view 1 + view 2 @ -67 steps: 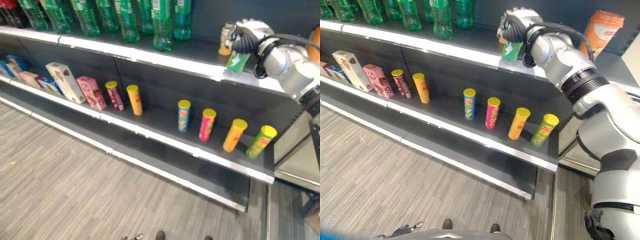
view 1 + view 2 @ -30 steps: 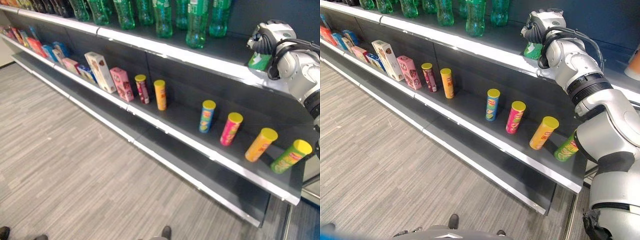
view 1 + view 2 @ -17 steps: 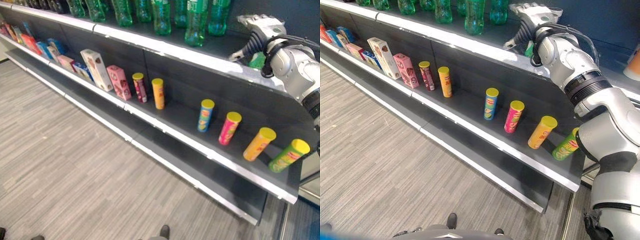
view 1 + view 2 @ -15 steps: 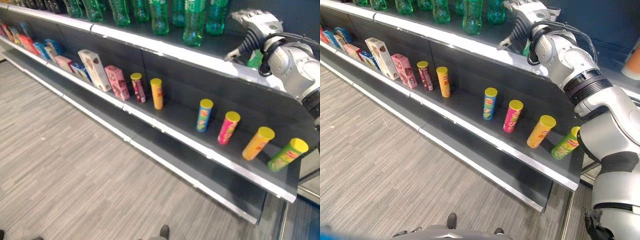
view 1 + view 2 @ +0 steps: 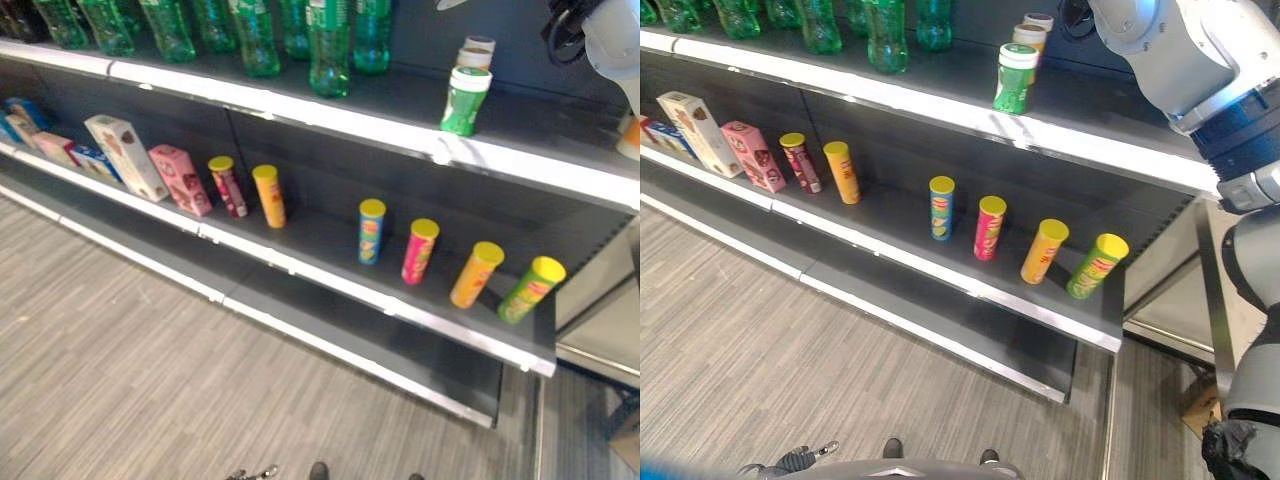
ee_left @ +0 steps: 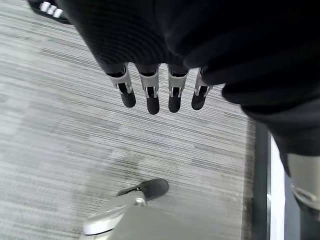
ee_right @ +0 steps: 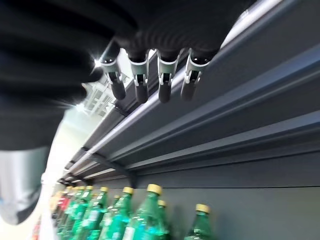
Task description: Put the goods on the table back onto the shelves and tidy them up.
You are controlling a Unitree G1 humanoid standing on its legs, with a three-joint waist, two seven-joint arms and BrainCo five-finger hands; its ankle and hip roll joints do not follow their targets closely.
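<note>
Green can with white lid on dark grey shelf edged in silver; beside it, green bottles. Below: blue, pink, orange, green tubes, yellow-lidded. Floor grey-striped.

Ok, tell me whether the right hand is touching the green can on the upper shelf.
Apart. In the right wrist view the right hand hangs with straight fingers, holding nothing; in the right eye view the green can stands in front of other white-lidded cans.
</note>
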